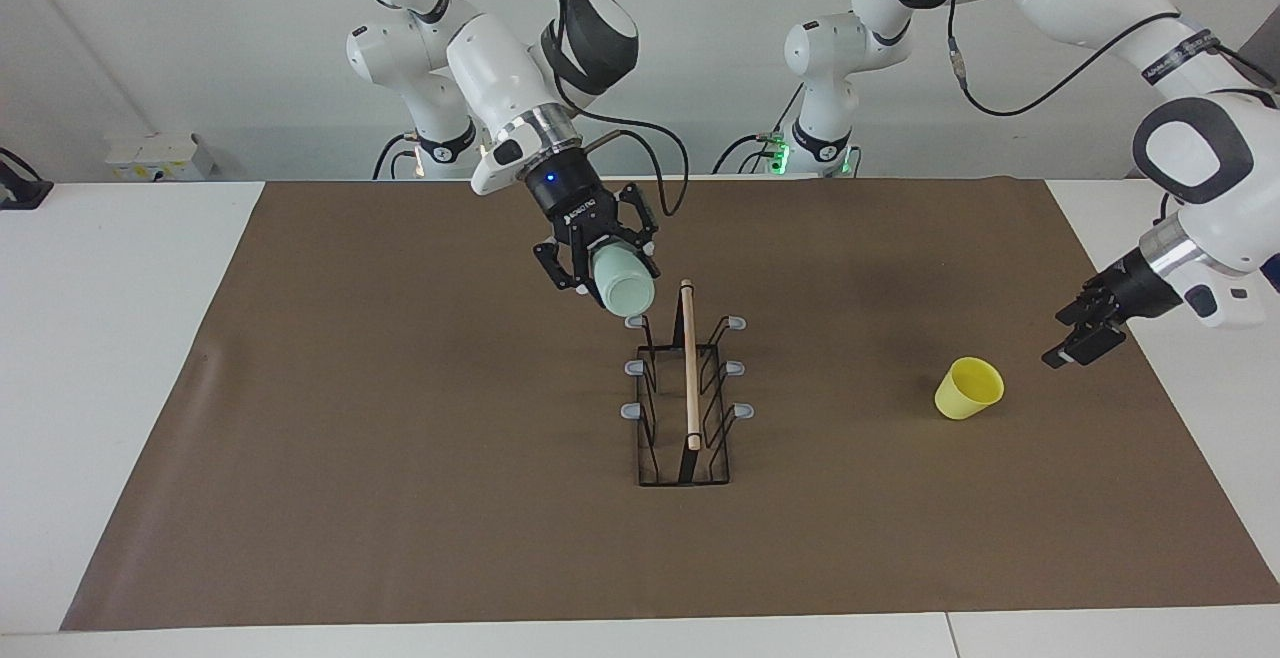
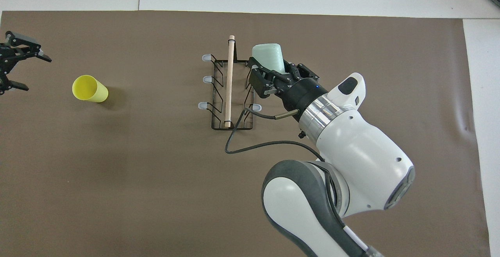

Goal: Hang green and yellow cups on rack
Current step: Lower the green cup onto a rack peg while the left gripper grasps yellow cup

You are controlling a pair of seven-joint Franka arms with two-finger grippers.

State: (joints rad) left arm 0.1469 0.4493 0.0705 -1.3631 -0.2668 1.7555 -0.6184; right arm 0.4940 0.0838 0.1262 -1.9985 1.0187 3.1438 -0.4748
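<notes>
Matt brown table cover point(image 1: 400, 458); wire rack point(image 1: 683, 408) w/ wood rod.

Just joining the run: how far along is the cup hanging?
Done: nothing hangs on the rack yet; every prong that shows is bare. In hand: the right end effector is shut on the green cup, tilted, over the rack's end farther from the robots. Left: seat that cup on a prong, then hang the yellow cup, which lies on the mat toward the left arm's end, the open left end effector beside it.
</notes>
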